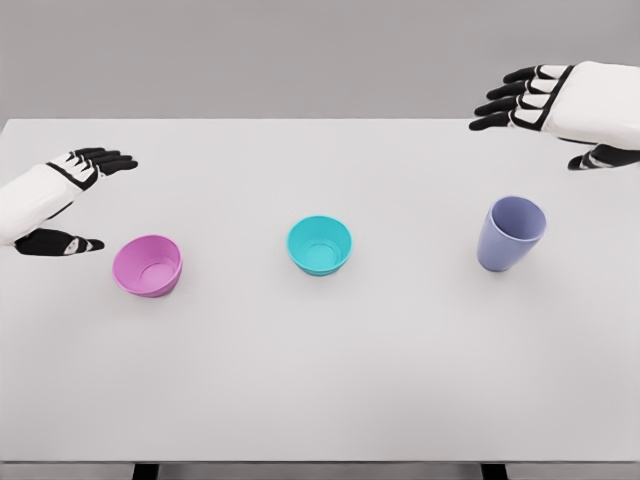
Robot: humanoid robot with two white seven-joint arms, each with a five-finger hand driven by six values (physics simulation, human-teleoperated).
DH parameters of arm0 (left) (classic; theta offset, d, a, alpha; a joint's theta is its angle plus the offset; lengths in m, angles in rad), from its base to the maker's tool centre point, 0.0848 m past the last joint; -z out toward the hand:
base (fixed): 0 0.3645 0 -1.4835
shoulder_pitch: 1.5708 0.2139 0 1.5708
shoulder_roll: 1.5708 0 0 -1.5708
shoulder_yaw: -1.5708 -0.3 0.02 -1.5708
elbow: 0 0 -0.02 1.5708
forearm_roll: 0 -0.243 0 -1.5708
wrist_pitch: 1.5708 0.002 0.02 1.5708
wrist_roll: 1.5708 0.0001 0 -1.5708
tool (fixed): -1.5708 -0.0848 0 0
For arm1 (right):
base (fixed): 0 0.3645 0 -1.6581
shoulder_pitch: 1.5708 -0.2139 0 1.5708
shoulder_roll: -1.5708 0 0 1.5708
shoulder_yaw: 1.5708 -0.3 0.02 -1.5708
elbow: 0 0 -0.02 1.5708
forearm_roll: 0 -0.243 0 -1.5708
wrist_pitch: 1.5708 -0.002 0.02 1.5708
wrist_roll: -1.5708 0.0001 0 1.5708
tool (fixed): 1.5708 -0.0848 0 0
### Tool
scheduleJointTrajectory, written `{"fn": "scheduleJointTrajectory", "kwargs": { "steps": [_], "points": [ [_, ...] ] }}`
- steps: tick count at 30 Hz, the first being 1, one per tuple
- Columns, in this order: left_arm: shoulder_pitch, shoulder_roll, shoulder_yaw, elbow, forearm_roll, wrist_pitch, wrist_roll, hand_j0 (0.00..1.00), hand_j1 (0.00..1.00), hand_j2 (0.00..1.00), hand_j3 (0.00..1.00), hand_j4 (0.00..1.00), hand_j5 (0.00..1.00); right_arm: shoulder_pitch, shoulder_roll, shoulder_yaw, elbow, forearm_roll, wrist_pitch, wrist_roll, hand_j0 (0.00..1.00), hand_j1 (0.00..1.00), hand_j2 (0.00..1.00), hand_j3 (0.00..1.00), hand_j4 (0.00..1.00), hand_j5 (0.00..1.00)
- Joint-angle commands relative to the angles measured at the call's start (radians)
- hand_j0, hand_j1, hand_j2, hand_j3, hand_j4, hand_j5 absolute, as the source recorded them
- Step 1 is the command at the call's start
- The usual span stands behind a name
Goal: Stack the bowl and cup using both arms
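Left hand (70, 200) hovers with fingers spread, thumb apart, gripping nothing, and the pink bowl (148, 265) sits just beside it, off its thumb side, upright on the white table (320, 390). Right hand (545, 105) hangs over the table's far edge, fingers extended and empty, with the lavender cup (511, 233) nearer the robot, clear of it. Between them, well apart from both hands, stands the teal bowl (320, 245).

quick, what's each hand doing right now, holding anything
Left hand: open, holding nothing, beside the pink bowl.
Right hand: open, holding nothing, above and behind the cup.
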Motion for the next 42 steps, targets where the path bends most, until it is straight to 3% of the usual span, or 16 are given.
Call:
{"fn": "scheduleJointTrajectory", "kwargs": {
  "steps": [1,9,11,13,15,17,19,21,23,24,25,26,28,42],
  "points": [
    [0.000,-0.011,0.004,0.013,0.003,0.001,0.000,1.00,1.00,1.00,1.00,1.00,1.00,0.000,-0.002,0.000,-0.002,-0.003,0.003,0.000,1.00,1.00,1.00,1.00,1.00,1.00],
    [0.003,-0.011,0.031,0.015,-0.004,0.001,-0.002,1.00,1.00,1.00,1.00,1.00,1.00,0.006,0.004,-0.009,-0.002,-0.005,0.003,0.000,1.00,1.00,1.00,1.00,1.00,1.00],
    [-0.008,0.032,0.031,0.007,-0.005,0.001,-0.005,1.00,1.00,1.00,1.00,1.00,1.00,0.006,0.004,-0.010,-0.002,-0.003,0.003,0.000,1.00,1.00,1.00,1.00,1.00,1.00],
    [-0.015,0.114,0.009,-0.023,0.027,0.001,-0.098,1.00,1.00,1.00,1.00,1.00,1.00,0.014,0.002,-0.009,-0.002,-0.005,0.003,0.000,1.00,1.00,1.00,1.00,1.00,1.00],
    [-0.025,0.214,-0.074,-0.100,0.168,0.001,-0.276,1.00,1.00,1.00,1.00,1.00,1.00,0.020,0.004,0.005,-0.002,-0.008,0.003,0.000,1.00,1.00,1.00,1.00,1.00,1.00],
    [-0.077,0.292,-0.166,-0.137,0.280,0.001,-0.390,1.00,1.00,1.00,1.00,1.00,1.00,0.021,-0.010,-0.003,-0.002,-0.008,0.003,0.000,1.00,1.00,1.00,1.00,1.00,1.00],
    [-0.133,0.282,-0.231,-0.139,0.280,0.001,-0.390,1.00,1.00,1.00,1.00,1.00,1.00,0.028,-0.050,-0.001,-0.002,-0.043,0.003,0.000,1.00,1.00,1.00,1.00,1.00,1.00],
    [-0.182,0.245,-0.278,-0.134,0.263,0.001,-0.390,1.00,1.00,1.00,1.00,1.00,1.00,0.028,-0.058,-0.009,-0.002,-0.084,0.003,0.000,1.00,1.00,1.00,1.00,1.00,1.00],
    [-0.274,0.196,-0.350,-0.128,0.185,0.001,-0.390,1.00,1.00,1.00,1.00,1.00,1.00,0.051,0.047,-0.079,-0.002,-0.181,0.003,0.000,1.00,1.00,1.00,1.00,1.00,1.00],
    [-0.302,0.194,-0.387,-0.126,0.184,0.001,-0.390,1.00,1.00,1.00,1.00,1.00,1.00,0.066,0.005,-0.081,-0.002,-0.206,0.003,0.000,1.00,1.00,1.00,1.00,1.00,1.00],
    [-0.310,0.194,-0.398,-0.126,0.182,0.001,-0.390,1.00,1.00,1.00,1.00,1.00,1.00,0.072,-0.024,-0.083,-0.002,-0.207,0.003,0.000,1.00,1.00,1.00,1.00,1.00,1.00],
    [-0.313,0.194,-0.409,-0.126,0.151,0.036,-0.390,1.00,1.00,1.00,1.00,1.00,1.00,0.078,-0.096,-0.081,-0.002,-0.212,0.003,0.000,1.00,1.00,1.00,1.00,1.00,1.00],
    [-0.313,0.193,-0.421,-0.126,0.104,0.084,-0.390,1.00,1.00,1.00,1.00,1.00,1.00,0.086,-0.131,-0.078,-0.004,-0.212,0.003,0.000,1.00,1.00,1.00,1.00,1.00,1.00],
    [-0.342,0.161,-0.429,-0.126,-0.068,0.130,-0.390,1.00,1.00,1.00,1.00,1.00,1.00,0.078,-0.120,-0.084,-0.004,-0.238,0.003,0.000,1.00,1.00,1.00,1.00,1.00,1.00]
  ]
}}
